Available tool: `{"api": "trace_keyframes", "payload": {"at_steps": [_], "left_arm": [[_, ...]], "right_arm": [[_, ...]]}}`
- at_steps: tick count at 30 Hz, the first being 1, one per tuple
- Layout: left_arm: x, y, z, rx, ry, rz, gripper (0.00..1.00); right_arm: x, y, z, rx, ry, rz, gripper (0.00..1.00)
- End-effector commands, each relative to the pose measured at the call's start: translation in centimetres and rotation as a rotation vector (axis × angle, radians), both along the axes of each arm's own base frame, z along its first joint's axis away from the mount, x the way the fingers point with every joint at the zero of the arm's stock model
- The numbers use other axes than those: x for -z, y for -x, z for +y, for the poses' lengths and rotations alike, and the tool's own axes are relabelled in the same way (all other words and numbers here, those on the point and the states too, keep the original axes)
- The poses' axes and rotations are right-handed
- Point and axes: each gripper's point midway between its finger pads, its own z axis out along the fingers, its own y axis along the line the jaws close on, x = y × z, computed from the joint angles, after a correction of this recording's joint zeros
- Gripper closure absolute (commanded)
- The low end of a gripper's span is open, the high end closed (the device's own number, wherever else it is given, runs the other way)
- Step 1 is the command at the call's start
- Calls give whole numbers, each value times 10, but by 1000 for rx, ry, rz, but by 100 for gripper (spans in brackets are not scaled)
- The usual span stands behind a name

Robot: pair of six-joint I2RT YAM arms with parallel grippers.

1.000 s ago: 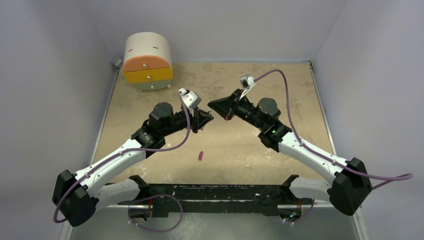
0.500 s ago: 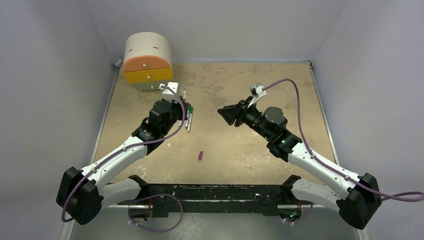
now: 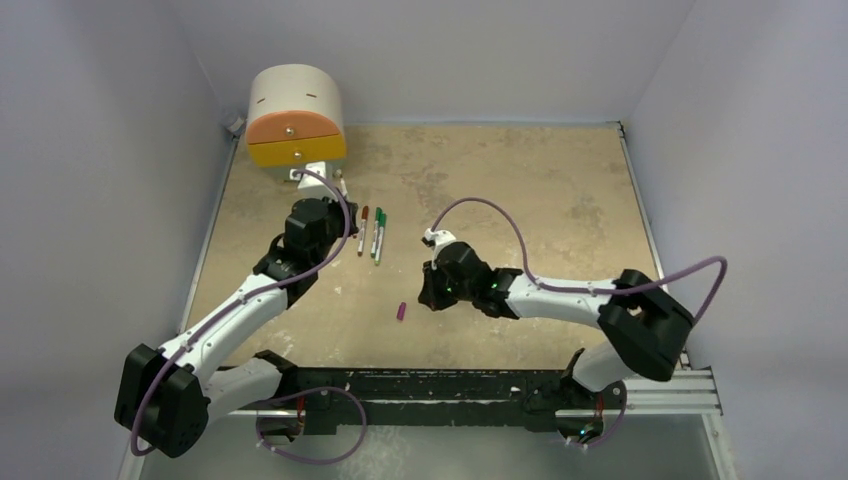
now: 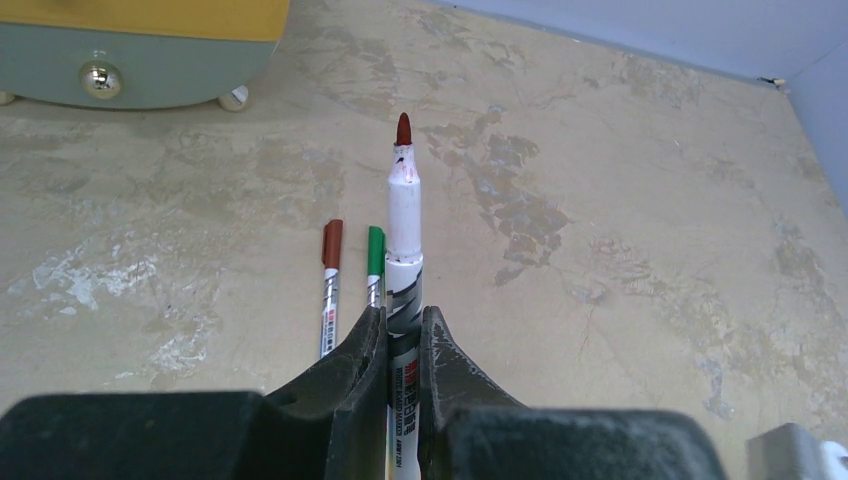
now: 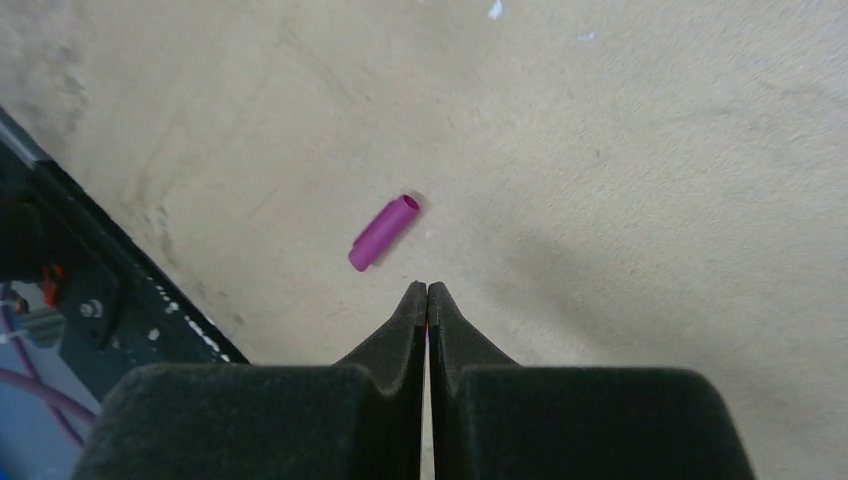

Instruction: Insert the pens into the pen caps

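Red-tipped pen [image 4: 405, 210]: white barrel clamped in the left gripper [image 4: 403, 320], with the bare red tip uncapped and pointing toward the far side of the worktop [image 3: 520, 190].
Left gripper: narrow, its fingers [image 4: 362, 345] closed on either side of the red-tipped pen's barrel.
Dark-red-capped pen [image 4: 329, 285]: lies flat on the worktop just left of the held pen in the left wrist view, cap end toward the far side.
Green-capped pen [image 4: 373, 270]: lies beside the dark-red-capped pen, between it and the held pen, roughly parallel to both.
Pens from above: the lying pens [image 3: 370, 231] sit left of centre, just right of the left arm.
Magenta cap [image 5: 383, 233]: lies on its side on the worktop with no pen in it, toward the near edge and apart from the pens.
Right gripper [image 5: 427, 290]: fingers pressed together with nothing between them; the tips are low over the worktop just beside the magenta cap and not touching it.
Drawer cabinet [image 3: 295, 120]: rounded, with orange and yellow drawer fronts, standing at the far left of the worktop, beyond the pens.
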Motion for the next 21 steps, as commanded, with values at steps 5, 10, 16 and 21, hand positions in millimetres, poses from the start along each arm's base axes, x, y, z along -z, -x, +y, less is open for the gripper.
{"api": "trace_keyframes", "payload": {"at_steps": [5,10,16,21], "left_arm": [[-38,-2,5,-18,15,-76,100],[-37,-1,5,-15,8,-71,100],[-39,1,6,-11,2,-72,100],[-44,4,9,-16,-9,-76,100]], "right_arm": [[15,13,26,-120,22,45,100],[24,27,38,-179,20,72,100],[35,34,46,-210,41,88,100],[39,31,53,-223,45,79,100]]}}
